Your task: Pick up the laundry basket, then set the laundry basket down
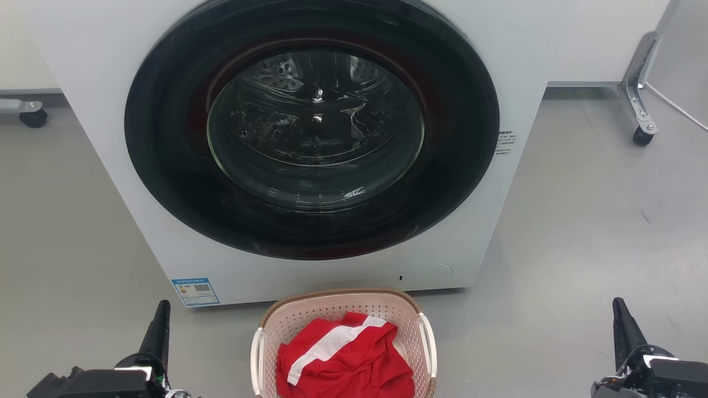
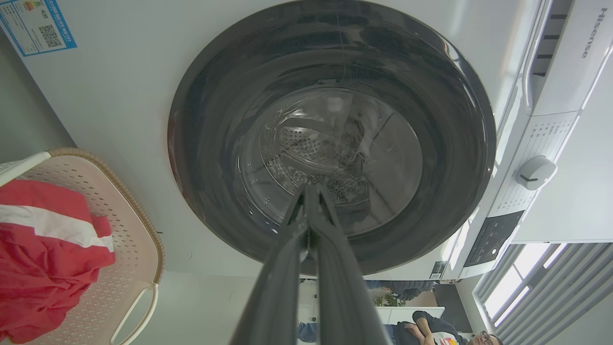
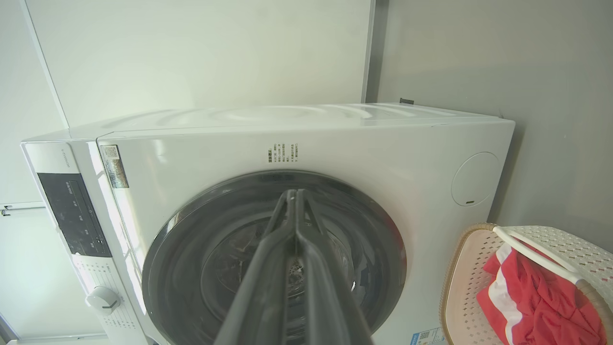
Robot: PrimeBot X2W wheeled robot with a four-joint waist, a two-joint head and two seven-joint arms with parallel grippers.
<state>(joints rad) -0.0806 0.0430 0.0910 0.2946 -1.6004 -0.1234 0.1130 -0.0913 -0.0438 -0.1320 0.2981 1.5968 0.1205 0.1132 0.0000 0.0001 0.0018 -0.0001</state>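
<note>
The laundry basket (image 1: 337, 309) is pale pink perforated plastic with a brown woven-look rim and white side handles. It stands on the floor at the bottom centre of the head view, just in front of the washing machine, with a red and white garment (image 1: 343, 359) inside. My left gripper (image 1: 161, 312) is at the lower left, well to the left of the basket, fingers together. My right gripper (image 1: 619, 309) is at the lower right, far from the basket, fingers together. The basket (image 2: 119, 230) also lies at the left of the left wrist view, and the basket (image 3: 459, 282) at the right of the right wrist view.
A white front-loading washing machine (image 1: 110, 110) with a dark round door (image 1: 315, 127), shut, rises right behind the basket. A metal frame leg on a caster (image 1: 641, 132) stands at the far right, another caster (image 1: 33, 117) at the far left. Grey floor (image 1: 581, 221) spreads on both sides.
</note>
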